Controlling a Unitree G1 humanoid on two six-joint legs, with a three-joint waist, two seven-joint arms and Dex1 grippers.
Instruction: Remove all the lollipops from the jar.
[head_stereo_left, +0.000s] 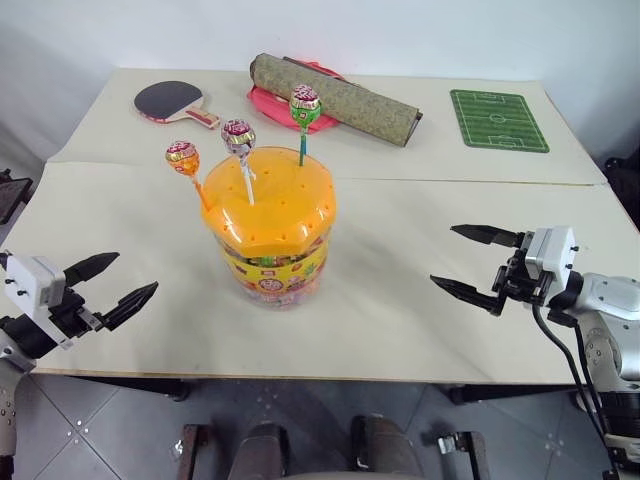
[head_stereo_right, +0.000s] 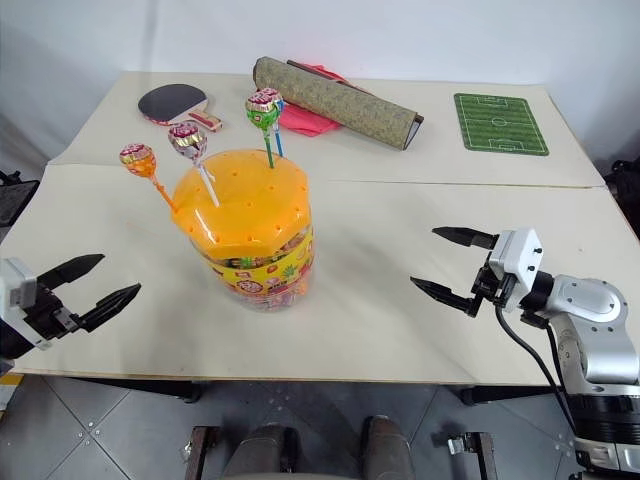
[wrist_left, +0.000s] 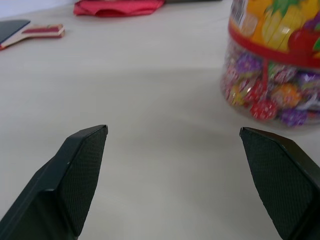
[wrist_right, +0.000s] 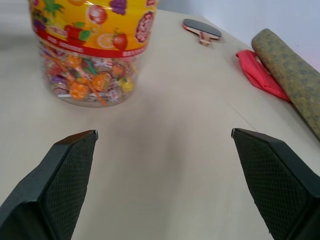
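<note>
Both hands wait spread wide, either side of the jar (head_stereo_left: 268, 230).

We see left hand (head_stereo_left: 112, 287) and right hand (head_stereo_left: 474, 264) empty above the worktop (head_stereo_left: 400, 300); head views show four lollipops (head_stereo_left: 238, 137) stuck in the lid, wrist views reveal wrapped candies (wrist_right: 85, 80) inside.

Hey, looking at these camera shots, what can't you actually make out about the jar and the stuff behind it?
- Jar: how many loose candies lie inside, label hides them.
- A blue lollipop: mostly hidden behind the green lollipop.
- Red cloth: the rolled mat covers part.
- Lollipop wrappers: print too small to read.
</note>
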